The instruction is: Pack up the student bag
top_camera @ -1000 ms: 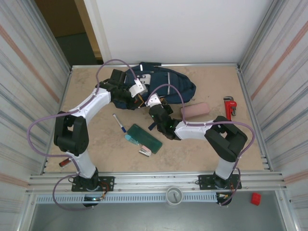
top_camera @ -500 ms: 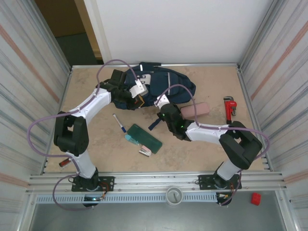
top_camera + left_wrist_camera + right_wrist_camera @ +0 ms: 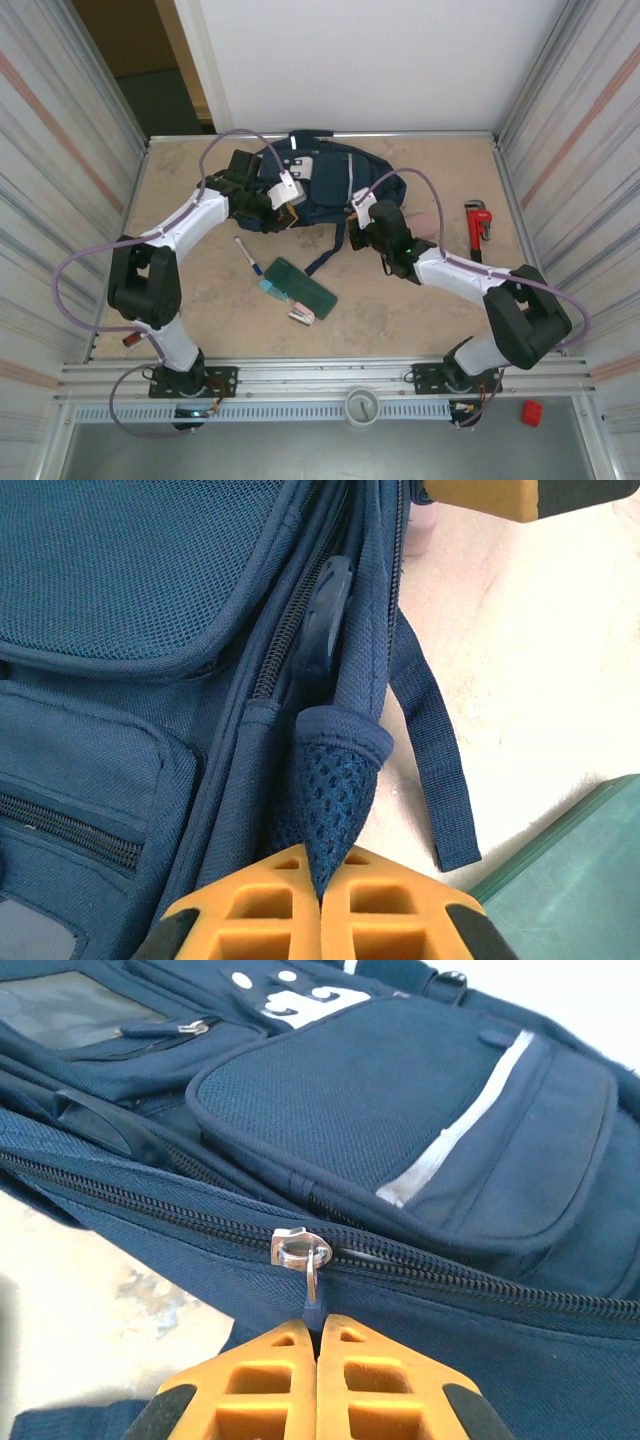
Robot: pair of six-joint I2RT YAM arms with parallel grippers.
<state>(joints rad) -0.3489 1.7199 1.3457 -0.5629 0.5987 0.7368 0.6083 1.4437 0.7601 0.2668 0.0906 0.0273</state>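
Toward the far middle of the table (image 3: 220, 300), the student bag (image 3: 335, 180) is lying flat. The left gripper (image 3: 321, 875) is pinching its mesh corner (image 3: 335, 780) with jaws closed, likely anchoring the fabric. The right gripper (image 3: 318, 1332) is clamping the zipper pull (image 3: 312, 1288), seemingly readying to draw the main compartment open.

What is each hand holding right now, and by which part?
The left hand pinches the student bag by its mesh strap end; the right hand pinches its zipper pull.
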